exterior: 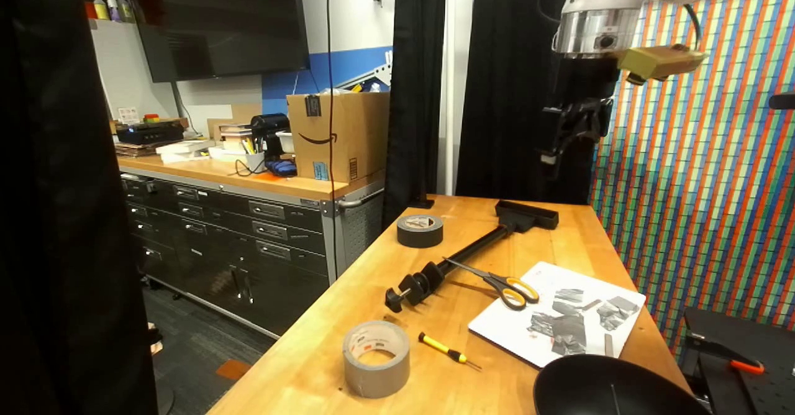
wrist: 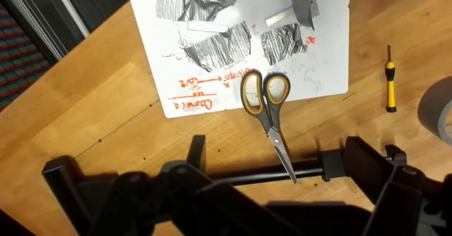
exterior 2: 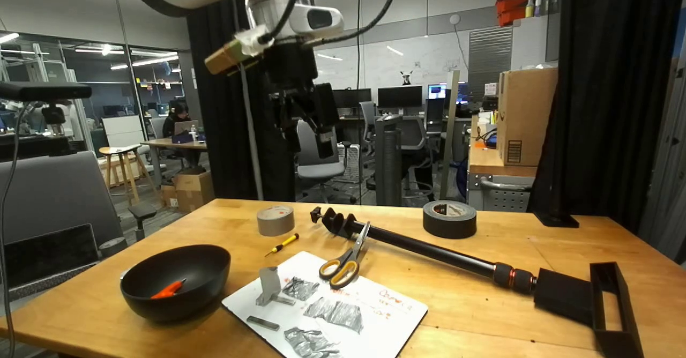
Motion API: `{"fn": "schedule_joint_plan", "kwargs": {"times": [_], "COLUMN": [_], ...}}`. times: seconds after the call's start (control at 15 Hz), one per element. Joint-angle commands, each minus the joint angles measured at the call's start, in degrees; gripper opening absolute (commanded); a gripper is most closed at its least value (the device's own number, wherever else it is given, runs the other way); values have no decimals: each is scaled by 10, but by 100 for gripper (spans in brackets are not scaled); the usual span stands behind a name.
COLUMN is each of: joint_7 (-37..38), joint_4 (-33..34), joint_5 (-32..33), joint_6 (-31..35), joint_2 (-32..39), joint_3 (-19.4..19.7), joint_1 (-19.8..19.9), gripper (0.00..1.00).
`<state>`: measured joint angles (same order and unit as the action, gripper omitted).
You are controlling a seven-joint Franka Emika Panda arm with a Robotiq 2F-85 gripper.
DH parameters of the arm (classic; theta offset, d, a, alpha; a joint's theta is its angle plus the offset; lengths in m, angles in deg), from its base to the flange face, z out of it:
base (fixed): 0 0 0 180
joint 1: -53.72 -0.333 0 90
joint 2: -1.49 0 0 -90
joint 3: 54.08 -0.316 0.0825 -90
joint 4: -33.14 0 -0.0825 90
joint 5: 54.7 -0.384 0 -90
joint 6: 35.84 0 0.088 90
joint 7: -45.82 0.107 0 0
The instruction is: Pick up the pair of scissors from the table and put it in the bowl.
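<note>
Scissors (wrist: 275,137) lie partly on the whiteboard (wrist: 256,8), blades reaching past its edge over the pole (exterior 2: 439,253). End effector (wrist: 276,147), gaping wide and empty, hangs above whiteboard level. Risk: closing on the blades could catch the pole.

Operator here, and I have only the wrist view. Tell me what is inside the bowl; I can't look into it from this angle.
Observer: In an exterior view, a small orange-red object lies inside the bowl; what it is exactly, I can't tell.

Operator: Noted. Now report how the gripper stands over the scissors; my camera gives me no side-on look.

Observer: Both exterior views show the gripper hanging in the air, high above the scissors and the table.
</note>
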<state>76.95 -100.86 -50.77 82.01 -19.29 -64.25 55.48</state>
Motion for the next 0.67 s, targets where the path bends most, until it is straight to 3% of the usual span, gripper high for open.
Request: {"fn": "schedule_joint_plan", "kwargs": {"times": [0.0,0.27,0.6], "joint_7": [21,21,15], "joint_4": [15,33,79], "joint_5": [16,36,55], "joint_6": [86,149,180], "joint_2": [78,167,269], "joint_3": [9,29,50], "joint_1": [11,13,-10], "gripper": [100,100,100]}}
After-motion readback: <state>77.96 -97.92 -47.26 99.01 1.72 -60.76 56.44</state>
